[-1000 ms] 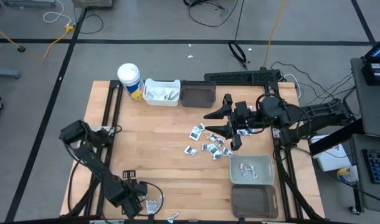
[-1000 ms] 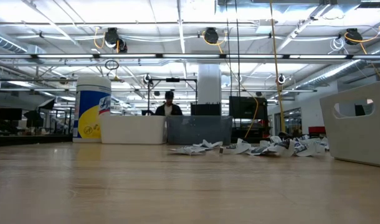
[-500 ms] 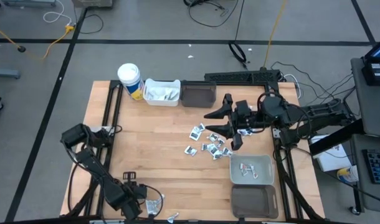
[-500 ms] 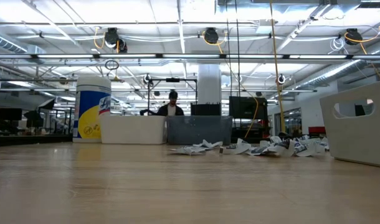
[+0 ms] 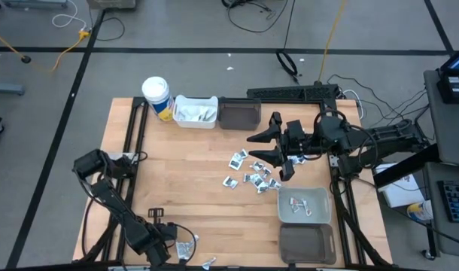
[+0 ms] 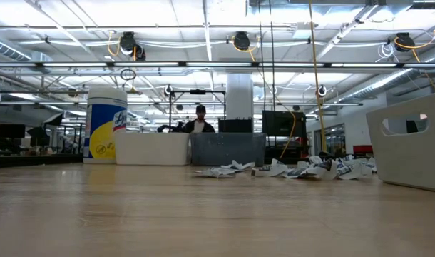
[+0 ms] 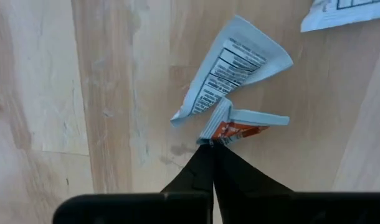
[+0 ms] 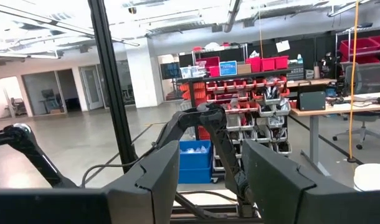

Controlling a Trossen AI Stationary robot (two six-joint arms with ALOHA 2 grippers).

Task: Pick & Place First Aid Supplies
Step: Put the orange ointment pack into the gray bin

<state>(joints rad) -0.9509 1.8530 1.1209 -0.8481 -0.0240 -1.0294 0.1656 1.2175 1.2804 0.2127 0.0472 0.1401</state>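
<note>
Packets of first aid supplies, your left gripper point(image 7: 212, 144) pinches one: a small flat white-and-orange sachet point(image 7: 240, 124) at the wooden table's point(image 5: 192, 203) near edge. Your right gripper point(image 5: 278, 154) hangs parted over the scattered packets point(image 5: 252, 175), partly hiding them.

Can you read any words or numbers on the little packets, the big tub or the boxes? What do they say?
Packet by the left tool: rows of dark print, too small to read.
Packet at the frame's corner: dark print, cut off, unreadable.
Yellow and white tub: blue logo, too blurred to read.
Packets in the pile: dark print, too small to read.
White bin: no words seen.
</note>
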